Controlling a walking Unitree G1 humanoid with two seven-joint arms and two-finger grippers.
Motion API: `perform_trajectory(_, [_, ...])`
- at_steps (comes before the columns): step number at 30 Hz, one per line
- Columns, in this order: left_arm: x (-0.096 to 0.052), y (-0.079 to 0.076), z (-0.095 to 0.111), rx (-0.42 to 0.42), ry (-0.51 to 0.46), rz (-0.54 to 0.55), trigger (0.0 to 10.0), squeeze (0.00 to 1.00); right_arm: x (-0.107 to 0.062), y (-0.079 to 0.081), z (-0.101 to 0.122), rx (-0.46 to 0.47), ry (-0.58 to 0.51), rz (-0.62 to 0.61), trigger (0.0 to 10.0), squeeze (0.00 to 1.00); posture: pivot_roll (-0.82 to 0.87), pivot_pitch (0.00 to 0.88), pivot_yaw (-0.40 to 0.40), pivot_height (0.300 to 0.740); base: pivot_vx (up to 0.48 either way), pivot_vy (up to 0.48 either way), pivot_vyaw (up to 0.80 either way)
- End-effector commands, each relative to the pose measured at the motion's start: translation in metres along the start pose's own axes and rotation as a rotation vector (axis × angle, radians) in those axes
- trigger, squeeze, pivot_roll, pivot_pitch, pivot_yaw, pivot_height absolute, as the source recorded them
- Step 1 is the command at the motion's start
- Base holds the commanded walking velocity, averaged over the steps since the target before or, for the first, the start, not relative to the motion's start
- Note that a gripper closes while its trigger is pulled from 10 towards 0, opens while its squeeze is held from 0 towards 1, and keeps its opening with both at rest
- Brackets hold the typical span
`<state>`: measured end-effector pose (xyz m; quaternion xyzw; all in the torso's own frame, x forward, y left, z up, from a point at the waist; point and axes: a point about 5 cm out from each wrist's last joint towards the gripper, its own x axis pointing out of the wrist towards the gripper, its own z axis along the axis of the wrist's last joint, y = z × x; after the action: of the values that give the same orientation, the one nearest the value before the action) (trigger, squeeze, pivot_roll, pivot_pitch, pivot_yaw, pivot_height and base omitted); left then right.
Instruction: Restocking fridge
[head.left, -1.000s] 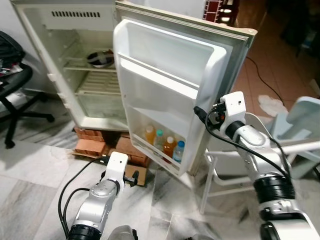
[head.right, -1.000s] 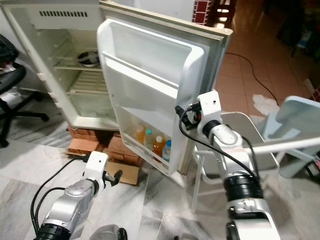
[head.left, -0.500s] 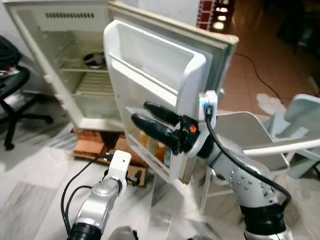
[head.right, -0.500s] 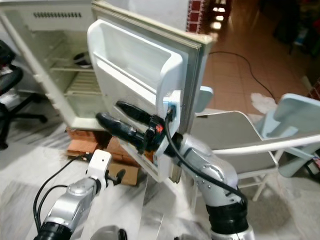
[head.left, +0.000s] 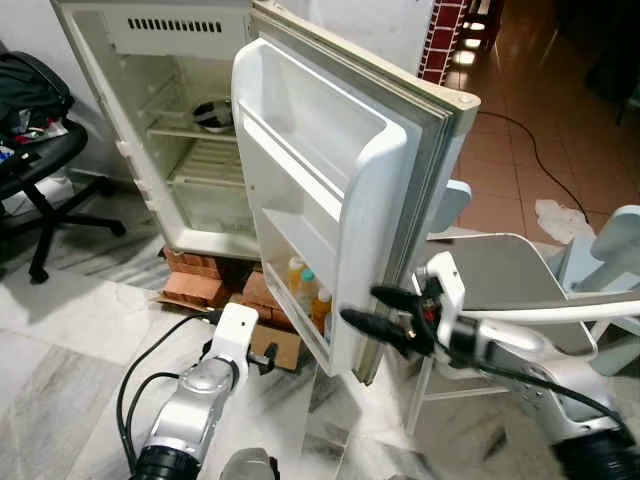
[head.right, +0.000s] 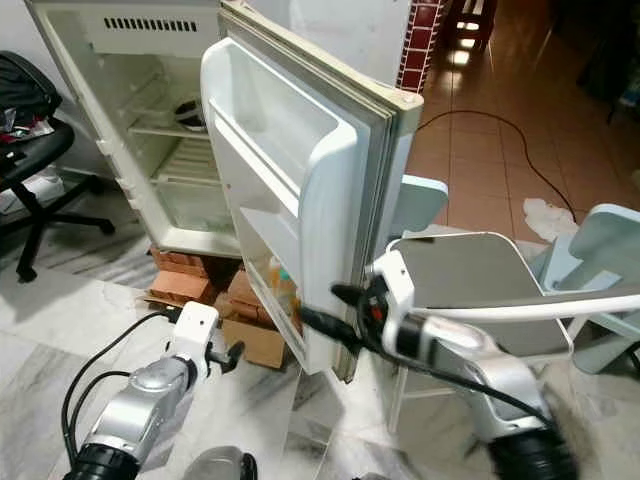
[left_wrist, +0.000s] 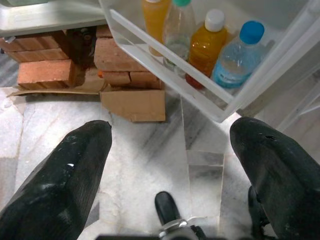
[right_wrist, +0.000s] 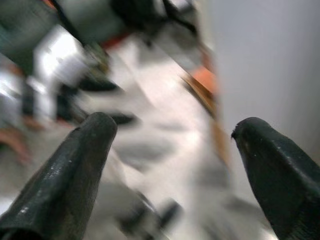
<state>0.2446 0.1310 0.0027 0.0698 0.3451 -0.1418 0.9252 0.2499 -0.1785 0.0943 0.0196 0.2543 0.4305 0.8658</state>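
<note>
My right pincer (head.left: 375, 307) reaches, fingers spread and holding nothing, toward the outer edge of the open fridge door (head.left: 340, 190), near its lower corner; the right wrist view is blurred; my left pincer (left_wrist: 170, 150) hangs low over the marble floor (left_wrist: 145, 150), also spread and empty, just before the door's bottom shelf (left_wrist: 165, 70); four bottles (left_wrist: 205, 45) stand there in a row; the fridge (head.left: 180, 120) rests on bricks (left_wrist: 50, 70), a bowl (head.left: 213, 113) on an inner shelf; a white chair (head.left: 510, 280) stands behind the door.

Marble floor (left_wrist: 150, 145) carries bricks (left_wrist: 45, 72) under the fridge and flat cardboard (left_wrist: 134, 104). The door shelf (left_wrist: 165, 70) holds four bottles (left_wrist: 202, 47) side by side.
</note>
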Motion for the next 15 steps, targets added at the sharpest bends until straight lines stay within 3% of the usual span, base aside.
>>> perform_trajectory(1, [0.000,0.003,0.000,0.013,0.010,0.009,10.0,0.00,-0.008,-0.016,-0.007,-0.080,0.092,-0.077,10.0,0.00,0.06,0.000,0.012,0.740,0.000,0.000,0.00])
perform_trajectory(2, [0.001,0.003,-0.001,0.012,0.012,0.008,10.0,0.00,-0.019,-0.036,-0.010,-0.159,0.168,-0.185,10.0,0.00,0.06,0.000,0.011,0.740,0.000,0.000,0.00])
perform_trajectory(3, [0.001,0.003,-0.001,0.012,0.012,0.008,10.0,0.00,-0.019,-0.036,-0.010,-0.159,0.168,-0.185,10.0,0.00,0.06,0.000,0.011,0.740,0.000,0.000,0.00])
perform_trajectory(4, [0.001,0.003,-0.001,0.012,0.013,0.008,10.0,0.00,-0.025,-0.051,-0.003,-0.212,0.178,-0.291,10.0,0.00,0.06,0.000,0.011,0.740,0.000,0.000,0.00])
perform_trajectory(5, [0.001,0.003,-0.001,0.013,0.014,0.008,10.0,0.00,-0.026,-0.055,-0.001,-0.225,0.176,-0.320,10.0,0.00,0.06,0.000,0.011,0.740,0.000,0.000,0.00])
perform_trajectory(8, [0.002,0.003,-0.001,0.013,0.016,0.006,10.0,0.00,-0.021,-0.069,0.049,-0.304,-0.080,-0.482,10.0,0.00,0.06,0.000,0.013,0.740,0.000,0.000,0.00])
perform_trajectory(9, [0.002,0.003,0.000,0.015,0.016,0.004,10.0,0.00,-0.017,-0.068,0.070,-0.269,-0.217,-0.490,10.0,0.00,0.06,0.000,0.012,0.740,0.000,0.000,0.00])
perform_trajectory(10, [0.002,0.003,0.000,0.015,0.016,0.004,10.0,0.00,-0.017,-0.068,0.070,-0.269,-0.217,-0.490,10.0,0.00,0.06,0.000,0.012,0.740,0.000,0.000,0.00])
perform_trajectory(11, [0.003,0.003,0.000,0.017,0.015,0.002,10.0,0.00,-0.009,-0.059,0.096,-0.212,-0.390,-0.439,10.0,0.00,0.06,0.000,0.012,0.740,0.000,0.000,0.00])
perform_trajectory(13, [0.003,0.003,0.000,0.018,0.015,0.002,10.0,0.00,0.002,-0.040,0.122,-0.138,-0.550,-0.299,10.0,0.00,0.07,0.000,0.011,0.740,0.000,0.000,0.00])
perform_trajectory(15, [0.003,0.003,0.001,0.020,0.013,0.001,10.0,0.00,0.009,-0.011,0.138,-0.096,-0.649,-0.067,10.0,0.00,0.08,0.000,0.005,0.740,0.000,0.000,0.00])
